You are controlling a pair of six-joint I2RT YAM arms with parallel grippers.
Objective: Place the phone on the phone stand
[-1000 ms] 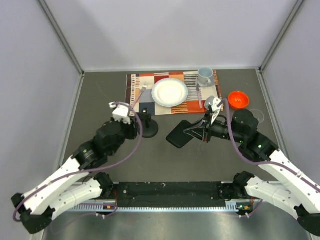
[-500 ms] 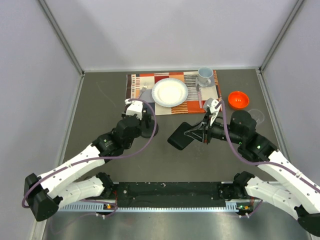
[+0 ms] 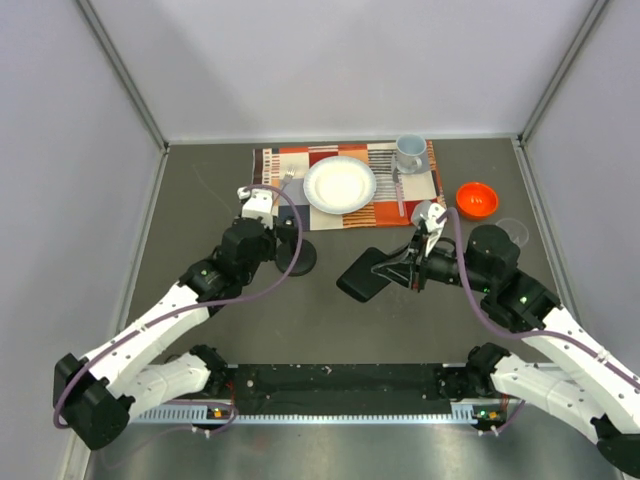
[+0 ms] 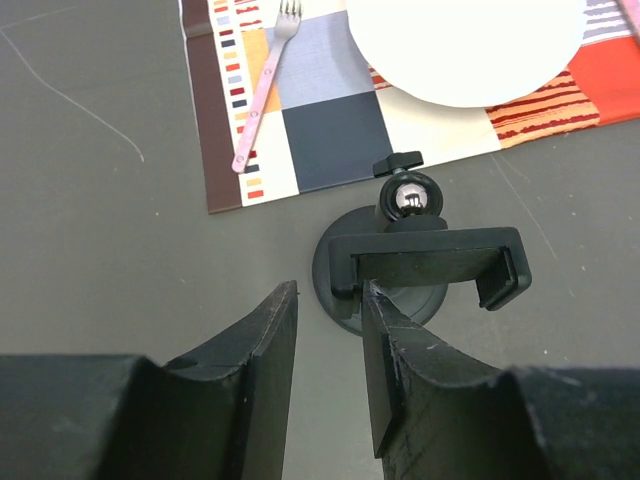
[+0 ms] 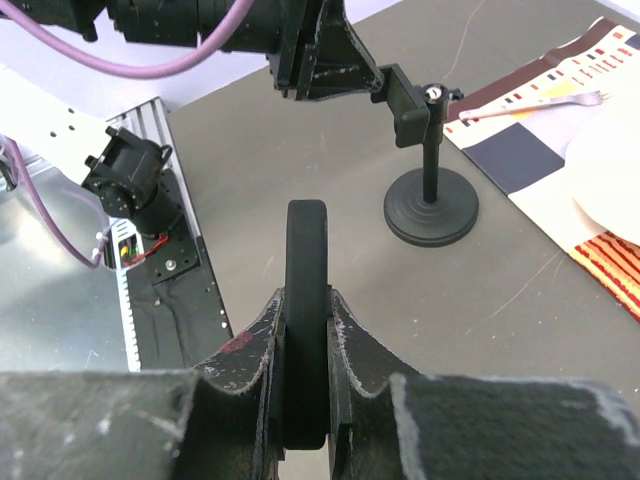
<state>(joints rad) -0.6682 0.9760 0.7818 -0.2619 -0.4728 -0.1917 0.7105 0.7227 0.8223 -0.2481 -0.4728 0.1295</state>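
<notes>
Nearest the arm bases, the right end effector (image 5: 305,300) is pressed together on the phone (image 5: 305,240), pinching it edge-on and holding it off the bench (image 3: 200,200), tilted, in the space between the two arms. So the pick-up looks done.

Just beyond, the left end effector (image 4: 328,295) stands partly spread with nothing between its fingers. One finger is right beside the cradle of the phone stand (image 4: 430,262); I cannot tell whether it touches. The stand is upright on its disc base, cradle vacant, apart from the phone. What remains, by my reading, is carrying the phone across, seating it in the cradle and letting go.

Farthest back lies the place setting.

Count: one phone, one phone stand, one placemat (image 3: 385,212), one plate (image 3: 340,184), one fork (image 3: 278,193), one knife (image 3: 399,190), one cup (image 3: 409,152), one orange bowl (image 3: 477,199).
</notes>
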